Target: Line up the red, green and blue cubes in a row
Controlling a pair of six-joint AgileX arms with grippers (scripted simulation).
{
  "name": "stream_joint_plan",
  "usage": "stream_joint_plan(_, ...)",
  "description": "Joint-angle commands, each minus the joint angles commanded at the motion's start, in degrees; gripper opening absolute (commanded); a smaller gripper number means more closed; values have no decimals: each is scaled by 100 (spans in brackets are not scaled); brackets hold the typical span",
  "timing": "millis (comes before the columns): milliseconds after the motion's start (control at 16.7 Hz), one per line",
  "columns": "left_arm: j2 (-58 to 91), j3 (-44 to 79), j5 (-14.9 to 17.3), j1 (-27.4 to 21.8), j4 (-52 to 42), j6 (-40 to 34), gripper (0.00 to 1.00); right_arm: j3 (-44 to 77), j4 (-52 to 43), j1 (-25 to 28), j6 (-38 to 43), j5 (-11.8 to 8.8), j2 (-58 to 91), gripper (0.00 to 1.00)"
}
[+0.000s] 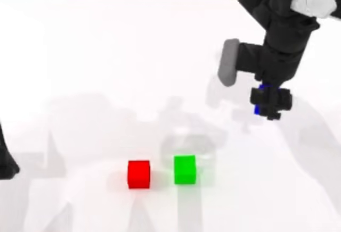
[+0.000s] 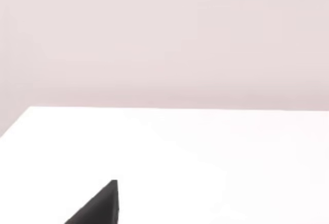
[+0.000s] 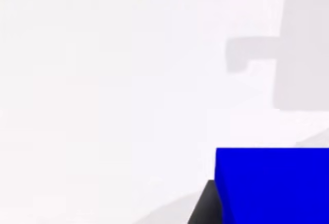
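Red cube (image 1: 139,174) and green cube (image 1: 185,169) rest on white table (image 1: 106,56).

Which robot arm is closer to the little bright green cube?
Right. The right gripper, shut on the deep blue cube, hangs up and right of the small bright green cube. The left arm is parked farther off at the table's left edge.

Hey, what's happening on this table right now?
The right claw holds the blue cube above the table's right half, away from the others. The red cube and green cube already sit side by side near the front, with a small gap between them. The left arm is parked at the left edge.
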Motion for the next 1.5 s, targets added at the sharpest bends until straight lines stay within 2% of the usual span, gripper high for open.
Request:
stream_joint_plan(180,0,0,0,0,0,0,100,-937,231,904,43,-9,-660,0)
stream_joint_plan(360,0,0,0,0,0,0,100,-1428,385,1399,72,-7,-1080,0)
stream_joint_plan(780,0,0,0,0,0,0,100,-1536,480,1421,91,-8,-1080,0)
stream_joint_plan(1200,0,0,0,0,0,0,100,-2439,1827,1441,88,-6,-687,0)
stream_joint_plan(1500,0,0,0,0,0,0,100,-2505,1909,1446,84,-4,-651,0)
